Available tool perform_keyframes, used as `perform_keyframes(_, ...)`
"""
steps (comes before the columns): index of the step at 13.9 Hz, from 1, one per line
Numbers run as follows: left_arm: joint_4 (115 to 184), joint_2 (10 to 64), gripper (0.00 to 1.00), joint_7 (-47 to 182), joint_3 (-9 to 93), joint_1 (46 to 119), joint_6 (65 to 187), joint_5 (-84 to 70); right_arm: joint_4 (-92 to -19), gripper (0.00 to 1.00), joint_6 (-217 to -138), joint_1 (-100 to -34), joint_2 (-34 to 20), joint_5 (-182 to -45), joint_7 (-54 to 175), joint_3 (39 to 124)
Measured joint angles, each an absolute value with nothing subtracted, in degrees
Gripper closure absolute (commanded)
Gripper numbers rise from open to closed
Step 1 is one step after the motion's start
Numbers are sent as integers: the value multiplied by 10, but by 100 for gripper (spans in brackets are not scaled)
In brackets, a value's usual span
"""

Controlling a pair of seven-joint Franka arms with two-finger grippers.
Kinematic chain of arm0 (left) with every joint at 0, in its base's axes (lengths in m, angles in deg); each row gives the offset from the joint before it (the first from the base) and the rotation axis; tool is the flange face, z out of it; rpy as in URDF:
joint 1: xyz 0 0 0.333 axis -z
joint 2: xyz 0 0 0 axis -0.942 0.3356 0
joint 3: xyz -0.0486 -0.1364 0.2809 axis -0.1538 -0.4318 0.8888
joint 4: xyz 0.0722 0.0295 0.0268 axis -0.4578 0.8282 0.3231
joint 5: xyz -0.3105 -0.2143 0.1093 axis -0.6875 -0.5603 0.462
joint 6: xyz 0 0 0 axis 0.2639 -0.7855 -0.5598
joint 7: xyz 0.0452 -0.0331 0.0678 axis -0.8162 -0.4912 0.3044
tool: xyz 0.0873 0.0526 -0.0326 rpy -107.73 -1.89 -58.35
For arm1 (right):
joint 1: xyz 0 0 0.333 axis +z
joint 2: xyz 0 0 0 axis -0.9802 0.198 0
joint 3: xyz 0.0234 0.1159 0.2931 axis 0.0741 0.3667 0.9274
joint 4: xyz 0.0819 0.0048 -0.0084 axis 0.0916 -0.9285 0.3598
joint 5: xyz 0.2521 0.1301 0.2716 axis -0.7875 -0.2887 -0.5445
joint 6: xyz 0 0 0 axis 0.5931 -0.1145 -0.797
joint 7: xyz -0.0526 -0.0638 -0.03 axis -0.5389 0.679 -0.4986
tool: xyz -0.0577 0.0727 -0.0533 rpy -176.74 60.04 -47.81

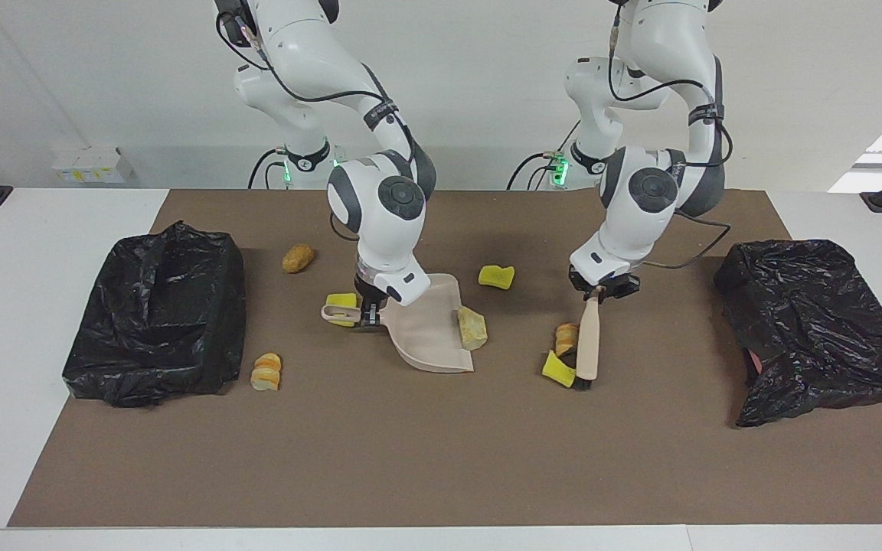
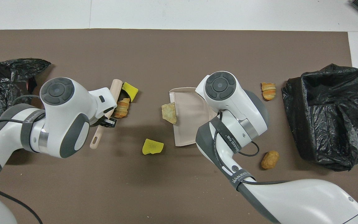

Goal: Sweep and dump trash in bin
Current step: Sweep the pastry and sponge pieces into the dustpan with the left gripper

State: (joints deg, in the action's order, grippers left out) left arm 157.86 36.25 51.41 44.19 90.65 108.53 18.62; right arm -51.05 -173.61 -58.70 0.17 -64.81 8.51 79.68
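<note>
A brown mat (image 1: 426,459) covers most of a white table (image 1: 20,306), with a pale wall at the robots' end of the room. A black bin bag (image 1: 158,314) sits at the right arm's end of the mat and another black bag (image 1: 816,321) at the left arm's end.

Nearest the robots lie a brown nugget (image 1: 298,258) and a yellow sponge chunk (image 1: 497,275). Farther out, the right gripper (image 1: 368,315) is clamped on the handle of the beige dustpan (image 1: 429,329), which rests on the mat; another yellow sponge piece (image 1: 343,304) lies against that handle, and a pale beige lump (image 1: 472,327) sits at the pan's open edge.

The left gripper (image 1: 600,289) is clenched on the handle of the beige brush (image 1: 588,344), whose bristle end touches the mat. A striped bread-like piece (image 1: 566,338) and a yellow sponge scrap (image 1: 558,369) lie just beside the brush, on its dustpan side, the sponge touching the bristle end.

Farthest out, a second striped bread piece (image 1: 266,371) rests near the bin bag at the right arm's end.
</note>
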Motion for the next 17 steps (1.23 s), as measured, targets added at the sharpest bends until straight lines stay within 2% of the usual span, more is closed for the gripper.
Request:
perform_keyframes(6, 1579, 363, 100, 551, 440, 1010, 1098, 109, -511, 100, -1736, -587, 2, -648, 85, 797)
perform_keyframes(11, 1583, 382, 100, 645, 437, 1078, 1205, -9, -511, 100, -1736, -587, 2, -648, 85, 797)
perform_keyframes(14, 1575, 385, 100, 713, 431, 1084, 1225, -73, -511, 100, -1736, -587, 2, -648, 85, 797)
perform_keyframes(17, 1564, 363, 100, 782, 441, 1072, 1162, -80, -511, 100, -1736, -587, 1, -648, 85, 797)
